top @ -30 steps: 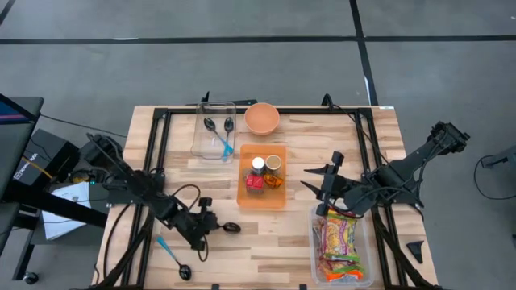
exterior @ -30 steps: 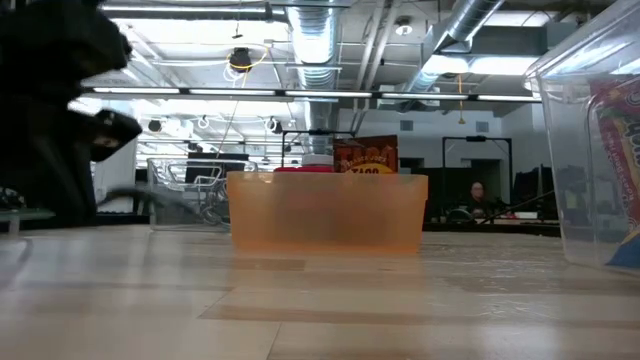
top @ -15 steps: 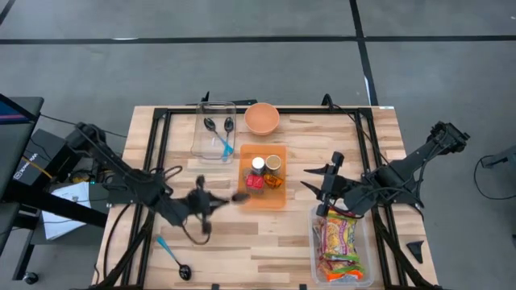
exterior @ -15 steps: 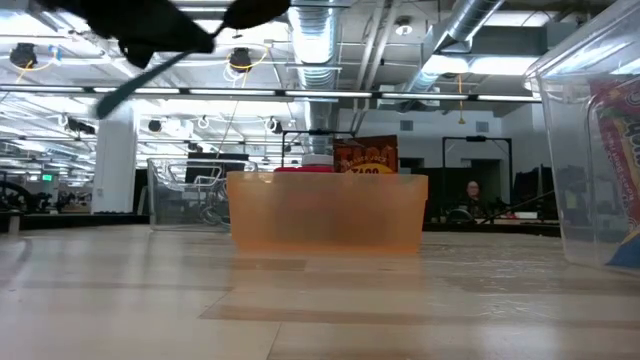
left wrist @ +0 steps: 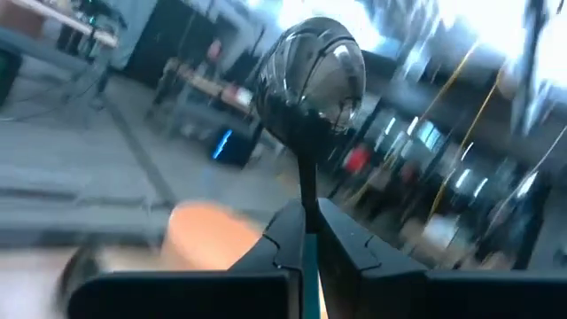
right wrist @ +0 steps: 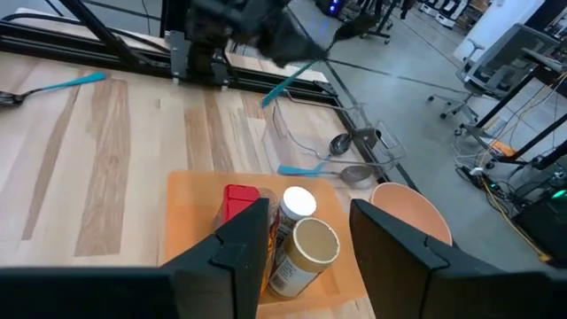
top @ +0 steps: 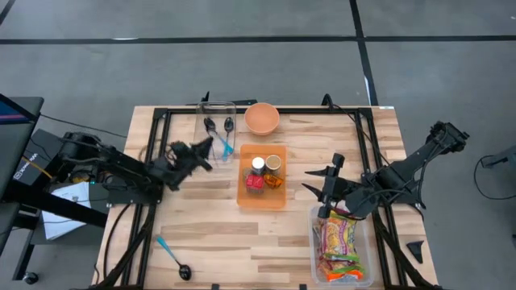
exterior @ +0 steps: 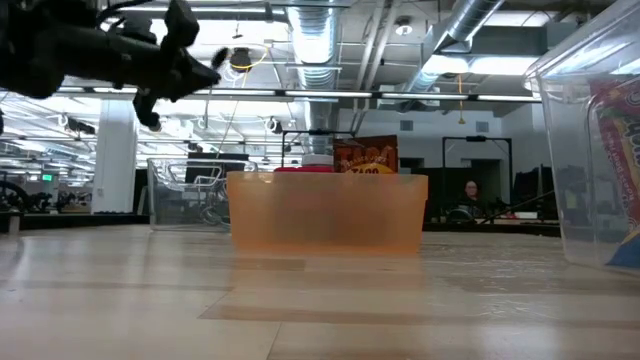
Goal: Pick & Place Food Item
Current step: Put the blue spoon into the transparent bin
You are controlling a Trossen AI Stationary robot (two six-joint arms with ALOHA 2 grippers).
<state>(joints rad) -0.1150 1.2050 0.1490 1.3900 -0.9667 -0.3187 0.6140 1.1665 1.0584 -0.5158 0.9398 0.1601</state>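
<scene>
My left gripper (top: 194,153) hangs above the table's left side, just short of a clear container (top: 215,129), and is shut on a spoon (left wrist: 314,80) with a black bowl and a teal handle. My right gripper (top: 323,190) hovers open beside the orange tray (top: 263,200) with nothing between its fingers. The tray holds a red-lidded clear container, a white-lidded jar (right wrist: 299,204) and a can (right wrist: 310,245). A clear bin (top: 316,242) of snack packets (top: 342,242) stands at the near right. My left gripper pinches the spoon's thin black neck (left wrist: 306,199) between its two fingers (left wrist: 350,239), just below the bowl. The fingers point roughly level, along the spoon. The bowl sticks out ahead of the fingertips, the teal handle (left wrist: 310,283) runs back between them, and the spoon is clear of the table.
The clear container holds spoons (top: 209,125). An orange bowl (top: 262,118) stands at the far edge. Another teal-handled spoon (top: 172,257) lies near the front left. A black frame (top: 161,137) borders the table.
My left gripper has risen from the near left of the table and swung toward the far edge and the clear container, tipping from pointing down to about level. The spoon has gone with it, lifted clear of the table.
</scene>
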